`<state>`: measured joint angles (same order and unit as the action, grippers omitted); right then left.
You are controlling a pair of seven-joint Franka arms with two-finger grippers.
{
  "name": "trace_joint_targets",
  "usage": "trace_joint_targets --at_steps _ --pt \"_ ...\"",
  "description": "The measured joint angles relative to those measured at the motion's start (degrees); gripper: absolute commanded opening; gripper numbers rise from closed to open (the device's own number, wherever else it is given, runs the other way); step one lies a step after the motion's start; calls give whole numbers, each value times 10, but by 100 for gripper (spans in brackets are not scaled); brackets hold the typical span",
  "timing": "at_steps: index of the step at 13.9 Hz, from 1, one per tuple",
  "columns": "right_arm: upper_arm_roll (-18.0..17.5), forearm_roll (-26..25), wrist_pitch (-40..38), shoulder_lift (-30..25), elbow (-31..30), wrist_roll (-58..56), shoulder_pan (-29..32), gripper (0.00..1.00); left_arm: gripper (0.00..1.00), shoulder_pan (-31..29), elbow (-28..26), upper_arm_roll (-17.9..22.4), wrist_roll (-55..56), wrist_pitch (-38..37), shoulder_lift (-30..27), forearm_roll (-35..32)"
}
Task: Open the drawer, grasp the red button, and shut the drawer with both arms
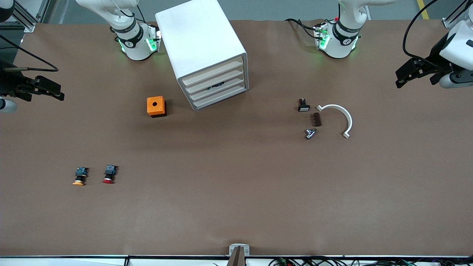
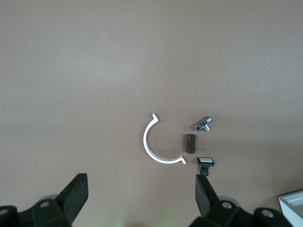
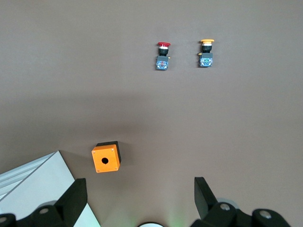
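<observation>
At frame centre-top we see the drawer unit shut; the red button lies on the table at lower left, which fits the job's start or its end. The left gripper and the right gripper wait at the frame edges, both spread wide and holding nothing.

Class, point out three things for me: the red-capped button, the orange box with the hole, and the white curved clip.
red-capped button (image 1: 108, 180), front view, on its red cap.
orange box (image 1: 155, 104), front view, on its top face beside the hole.
white curved clip (image 1: 347, 117), front view, on the arc's middle.
</observation>
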<state>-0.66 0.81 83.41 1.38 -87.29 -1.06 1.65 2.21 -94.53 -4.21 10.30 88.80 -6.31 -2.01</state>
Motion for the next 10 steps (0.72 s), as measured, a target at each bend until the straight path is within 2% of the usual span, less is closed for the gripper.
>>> trace_joint_targets --at_steps 3,10 --pt "-3 2 26 -29 -40 5 -1 100 100 0 1 0 0 0 1 0" --pt "-6 3 45 -38 -50 8 -18 100 100 0 1 -1 0 -2 1 0"
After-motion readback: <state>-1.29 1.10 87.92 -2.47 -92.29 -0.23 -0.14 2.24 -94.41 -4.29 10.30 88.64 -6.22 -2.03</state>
